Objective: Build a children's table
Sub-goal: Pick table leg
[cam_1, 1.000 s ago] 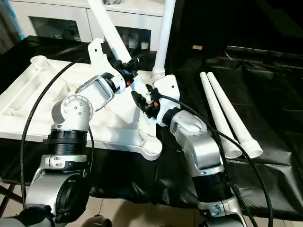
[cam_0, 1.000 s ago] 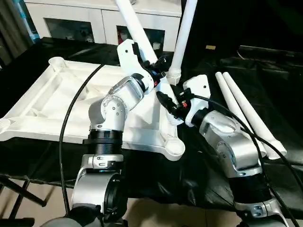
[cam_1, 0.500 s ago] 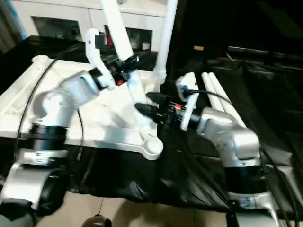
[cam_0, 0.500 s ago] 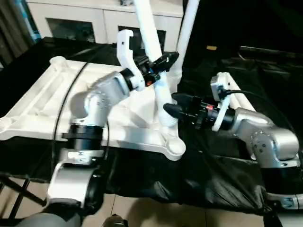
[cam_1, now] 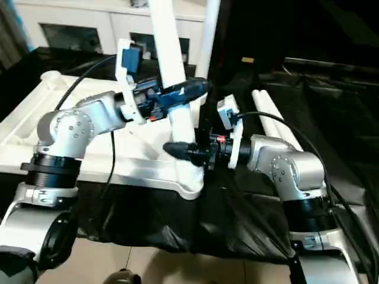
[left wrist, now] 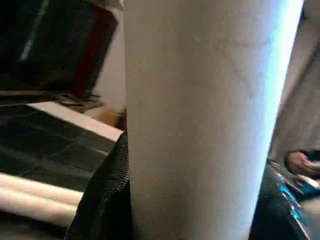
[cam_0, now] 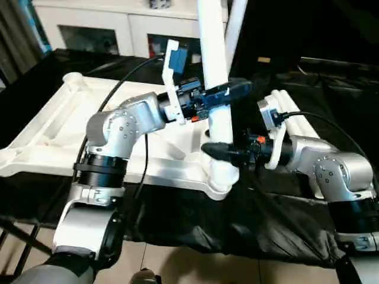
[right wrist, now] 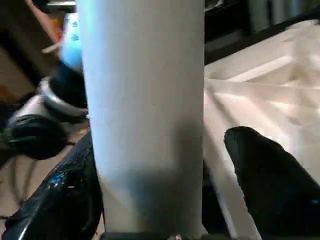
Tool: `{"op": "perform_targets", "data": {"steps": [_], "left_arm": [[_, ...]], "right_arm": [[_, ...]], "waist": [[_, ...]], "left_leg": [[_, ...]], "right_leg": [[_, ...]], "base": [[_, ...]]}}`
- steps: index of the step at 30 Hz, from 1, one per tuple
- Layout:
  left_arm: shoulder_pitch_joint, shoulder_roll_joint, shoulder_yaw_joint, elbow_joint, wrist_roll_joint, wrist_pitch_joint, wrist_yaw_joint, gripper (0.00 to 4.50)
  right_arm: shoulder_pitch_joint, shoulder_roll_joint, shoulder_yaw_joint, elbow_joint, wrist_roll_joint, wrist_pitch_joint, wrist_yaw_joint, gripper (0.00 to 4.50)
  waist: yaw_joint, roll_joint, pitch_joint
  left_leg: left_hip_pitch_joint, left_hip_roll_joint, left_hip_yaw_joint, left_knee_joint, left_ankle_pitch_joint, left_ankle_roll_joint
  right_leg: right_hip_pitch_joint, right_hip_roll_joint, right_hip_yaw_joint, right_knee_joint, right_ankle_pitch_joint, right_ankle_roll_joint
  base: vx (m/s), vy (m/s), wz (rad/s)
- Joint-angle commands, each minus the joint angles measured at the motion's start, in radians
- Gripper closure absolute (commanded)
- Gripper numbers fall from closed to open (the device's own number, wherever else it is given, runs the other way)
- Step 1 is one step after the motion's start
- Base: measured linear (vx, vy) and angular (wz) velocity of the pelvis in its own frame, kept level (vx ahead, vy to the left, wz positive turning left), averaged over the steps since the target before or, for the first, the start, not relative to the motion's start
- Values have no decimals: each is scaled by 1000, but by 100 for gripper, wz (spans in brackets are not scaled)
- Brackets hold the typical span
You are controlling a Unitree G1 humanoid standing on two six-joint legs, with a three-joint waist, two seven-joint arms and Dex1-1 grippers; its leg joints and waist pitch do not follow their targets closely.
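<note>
Both grippers are around one table leg, upright over the tabletop's near corner socket: left gripper clasping it high, right gripper still open low. Seating is in hand; pressing straight down likely comes next.

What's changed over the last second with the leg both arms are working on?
The held leg has swung from a lean to nearly upright, its foot now over the near right corner socket of the tabletop. The left gripper stays clamped higher up; the right gripper has swung round and now brackets the leg's lower end. The tabletop, the already mounted leg and the spare legs stayed put.
</note>
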Motion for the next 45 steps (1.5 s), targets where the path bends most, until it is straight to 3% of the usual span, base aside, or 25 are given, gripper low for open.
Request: {"op": "perform_targets", "data": {"steps": [1,5,6,9,12,13,18,26,28,30,31,33,35,36,39,40,42,43,45], "left_arm": [[-36,9,-24,-28,-25,7,-51,266],[-39,13,-27,-24,-21,0,-71,266],[-37,14,-24,-25,-24,5,-70,266],[-28,18,-21,-29,-25,11,-67,266],[-22,18,-19,-36,-26,12,-65,266],[-19,17,-14,-39,-31,14,-61,266],[-2,18,-2,-58,-45,38,-45,266],[31,15,6,-98,-69,73,-25,266],[44,11,-3,-120,-33,42,13,266],[57,14,-18,-137,13,3,48,196],[64,14,-22,-146,32,-7,73,196],[74,6,-23,-162,71,-21,142,186],[75,1,-20,-164,84,-24,170,180],[73,-8,-25,-164,148,-44,266,180],[73,-15,-26,-168,204,-26,382,180],[72,-28,-15,-165,221,-9,453,180],[72,-67,19,-158,249,-11,575,180],[72,-88,39,-156,259,-20,631,180],[70,-104,57,-153,262,-34,665,180]], "right_arm": [[-20,-14,7,-13,20,22,12,103],[-19,-16,13,-18,32,30,19,147],[-16,-12,15,-20,33,31,18,153],[8,10,19,-35,33,31,-1,179],[25,20,19,-48,38,33,-15,196],[34,23,18,-57,42,36,-20,211],[57,44,15,-71,46,33,-55,242],[74,83,-17,-84,34,9,-142,253],[86,89,-27,-101,38,8,-160,254],[96,96,-35,-120,35,0,-187,254],[97,101,-40,-126,29,-5,-205,254],[100,112,-50,-140,16,-17,-244,255],[100,116,-53,-143,11,-23,-256,256],[97,127,-61,-156,-11,-37,-301,256],[93,141,-62,-171,-36,-54,-351,257],[92,149,-59,-177,-54,-69,-377,257],[90,165,-55,-185,-77,-85,-420,257],[91,171,-52,-191,-89,-92,-443,257],[92,172,-44,-198,-98,-97,-459,257]], "waist": [[-4,10,-84],[-2,9,-84],[1,20,-85],[0,11,-84],[2,14,-85],[2,8,-85],[2,7,-84],[2,8,-83],[2,-2,-83],[4,-4,-81],[4,-2,-80],[2,-12,-78],[3,-9,-78],[2,-20,-78],[1,-16,-78],[0,-9,-79],[-2,-7,-80],[-1,-14,-79],[0,-15,-80]], "left_leg": [[17,38,-12,-55,-92,31],[16,37,-11,-55,-95,29],[17,37,-13,-54,-97,25],[16,36,-12,-55,-99,23],[16,37,-13,-56,-94,22],[16,37,-12,-56,-93,22],[15,36,-12,-57,-95,19],[16,38,-13,-60,-96,11],[14,39,-13,-60,-83,12],[15,39,-12,-61,-91,14],[15,39,-12,-62,-92,12],[15,42,-12,-64,-99,2],[15,40,-11,-64,-93,-1],[15,39,-10,-65,-90,0],[16,41,-12,-65,-82,-11],[16,40,-14,-65,-80,-14],[14,40,-13,-63,-84,-20],[13,37,-12,-62,-86,-17],[12,34,-12,-62,-79,-9]], "right_leg": [[67,-78,49,-68,-44,-232],[68,-80,49,-70,-64,-229],[66,-82,49,-69,-70,-228],[67,-79,49,-69,-67,-225],[65,-80,49,-69,-68,-222],[66,-80,49,-69,-67,-221],[65,-83,50,-71,-95,-213],[62,-84,50,-72,-109,-199],[64,-84,51,-68,-86,-201],[61,-86,51,-72,-117,-192],[61,-87,51,-73,-127,-187],[60,-89,53,-74,-168,-164],[59,-87,53,-78,-177,-151],[59,-87,53,-78,-175,-147],[57,-86,53,-75,-155,-137],[57,-86,53,-72,-139,-139],[58,-85,54,-72,-113,-149],[62,-84,54,-73,-112,-151],[63,-83,53,-75,-110,-148]], "base": [[0,0,0],[0,0,0],[0,0,0],[0,0,0],[0,0,0],[0,0,0],[0,0,0],[0,0,0],[0,0,0],[0,0,0],[0,0,0],[0,0,0],[0,0,0],[0,0,0],[0,0,0],[0,0,0],[0,0,0],[0,0,0],[0,0,0]]}}
